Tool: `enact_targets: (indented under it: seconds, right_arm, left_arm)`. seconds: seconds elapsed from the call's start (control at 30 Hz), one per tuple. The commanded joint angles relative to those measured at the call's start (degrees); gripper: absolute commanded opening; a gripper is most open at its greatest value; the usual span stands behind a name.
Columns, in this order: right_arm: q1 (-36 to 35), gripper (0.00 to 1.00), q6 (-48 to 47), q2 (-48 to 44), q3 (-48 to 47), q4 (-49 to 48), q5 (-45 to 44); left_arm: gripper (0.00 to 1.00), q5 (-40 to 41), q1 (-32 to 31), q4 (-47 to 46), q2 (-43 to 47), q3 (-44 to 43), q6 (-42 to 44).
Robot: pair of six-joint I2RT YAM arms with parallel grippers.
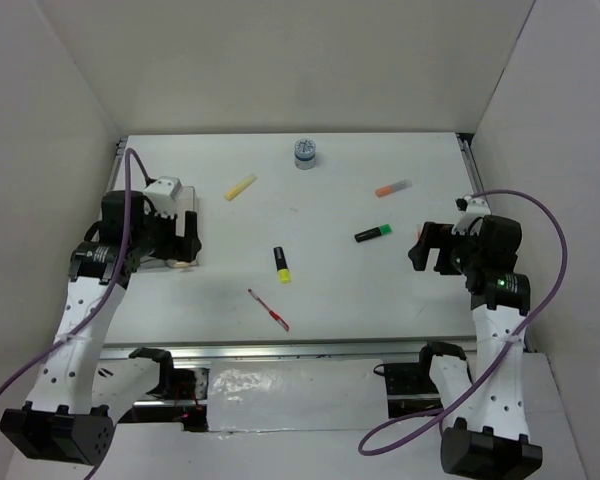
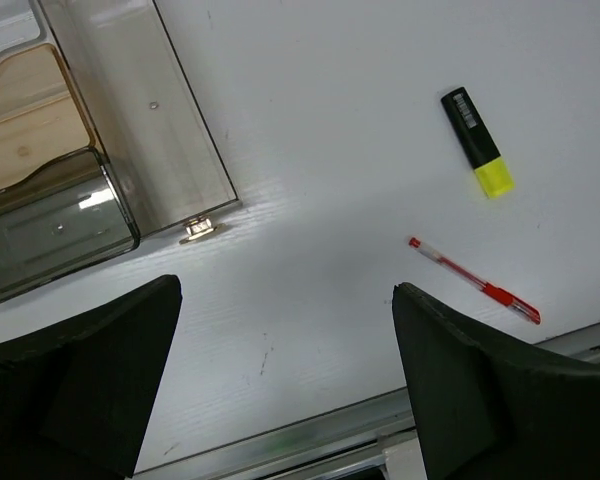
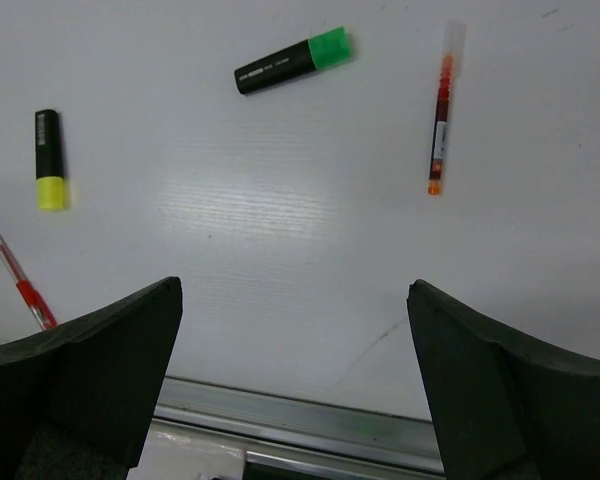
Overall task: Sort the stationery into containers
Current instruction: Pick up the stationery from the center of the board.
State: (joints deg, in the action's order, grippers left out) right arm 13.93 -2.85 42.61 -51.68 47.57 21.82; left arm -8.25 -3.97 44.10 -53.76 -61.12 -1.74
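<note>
My left claw (image 2: 285, 375) hangs spread wide and empty over the white table (image 2: 310, 80). The clear organiser tray (image 2: 170, 120) sits just ahead of its left finger, and the red pen (image 2: 473, 279) and yellow-tipped highlighter (image 2: 477, 142) lie off to its right. My right claw (image 3: 295, 370), equally wide and empty, faces the green highlighter (image 3: 292, 61) and orange pen (image 3: 440, 110). White walls (image 1: 280, 60) enclose the table.

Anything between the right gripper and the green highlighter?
No. In the right wrist view, only bare table separates the right gripper from the green highlighter.
</note>
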Motion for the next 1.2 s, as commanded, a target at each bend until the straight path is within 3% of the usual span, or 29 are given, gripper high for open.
enact_targets:
  seconds: [0.0,0.2,0.37,0.6,0.73,0.93,1.17]
  right_arm:
    - [0.3,1.0,-0.4,-0.25,1.76,-2.74,-0.82]
    - [0.3,1.0,-0.4,1.94,2.29,-3.01,-1.26]
    - [0.22,1.0,-0.49,2.3,3.25,-3.45,-1.52]
    - [0.3,1.0,-0.49,2.92,2.9,-3.45,-1.78]
    - [0.39,1.0,-0.31,3.71,2.9,-3.28,-2.14]
    - [0.57,1.0,-0.31,5.02,2.55,-3.19,-2.4]
    - [0.57,1.0,-0.31,6.08,2.37,-3.01,-2.4]
  left_arm:
    - [0.99,-2.73,-0.51,-4.02,-2.49,-1.36,1.03]
    - [0.99,-0.81,-6.39,-12.1,-11.09,-7.95,2.71]
    - [0.96,4.82,-11.76,-15.0,-26.38,-21.21,2.18]
    - [0.96,7.1,-18.52,-26.24,-48.32,-37.98,-1.6]
    - [0.96,7.28,-19.5,-30.11,-58.9,-45.57,-4.32]
    - [0.99,4.04,-19.5,-45.38,-68.22,-45.92,-8.02]
    - [0.99,6.23,-19.5,-49.27,-81.23,-55.76,-10.04]
